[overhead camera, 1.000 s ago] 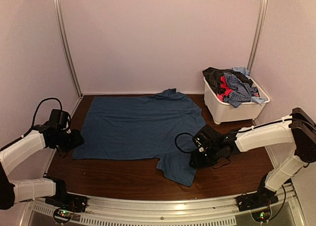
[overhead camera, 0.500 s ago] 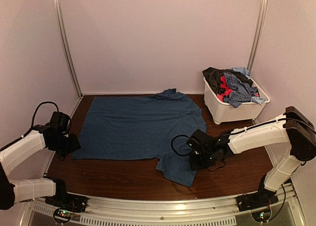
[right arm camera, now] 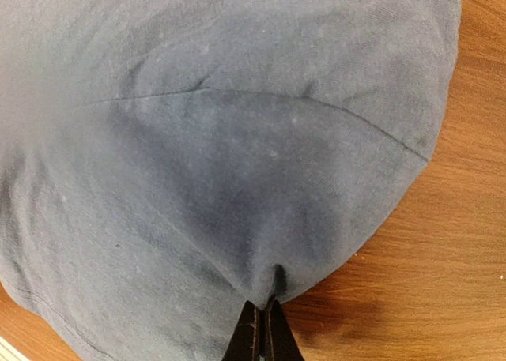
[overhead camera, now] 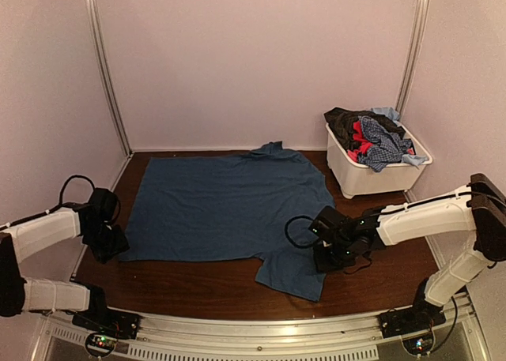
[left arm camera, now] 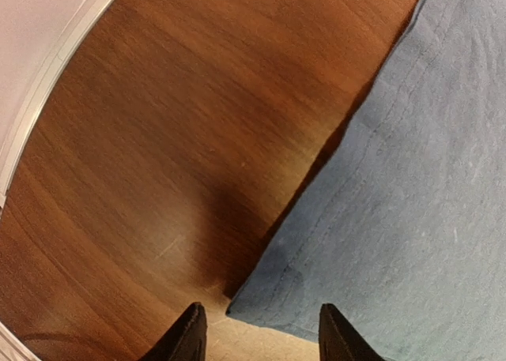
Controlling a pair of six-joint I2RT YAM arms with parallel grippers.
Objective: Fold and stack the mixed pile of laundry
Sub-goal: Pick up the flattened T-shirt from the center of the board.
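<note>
A dark-blue T-shirt (overhead camera: 225, 203) lies spread flat across the wooden table, one sleeve (overhead camera: 294, 270) reaching toward the near edge. My right gripper (overhead camera: 319, 260) is shut on the sleeve's edge, and the cloth (right arm camera: 237, 156) puckers into its closed tips (right arm camera: 263, 329). My left gripper (overhead camera: 117, 244) hovers at the shirt's near-left corner (left arm camera: 261, 302), open, its fingertips (left arm camera: 188, 337) straddling that corner without holding it. The rest of the mixed laundry pile (overhead camera: 370, 133), with black, red and checked clothes, sits heaped in the bin.
A white plastic bin (overhead camera: 365, 175) stands at the back right against the wall. Metal rails (overhead camera: 107, 69) run up the back corners. Bare wood (left arm camera: 158, 140) shows left of the shirt and along the near edge.
The right gripper shut on the sleeve edge and pulled it slightly right and nearer. The left gripper moved nearer along the shirt's left edge to its near corner, and its jaws narrowed a little.
</note>
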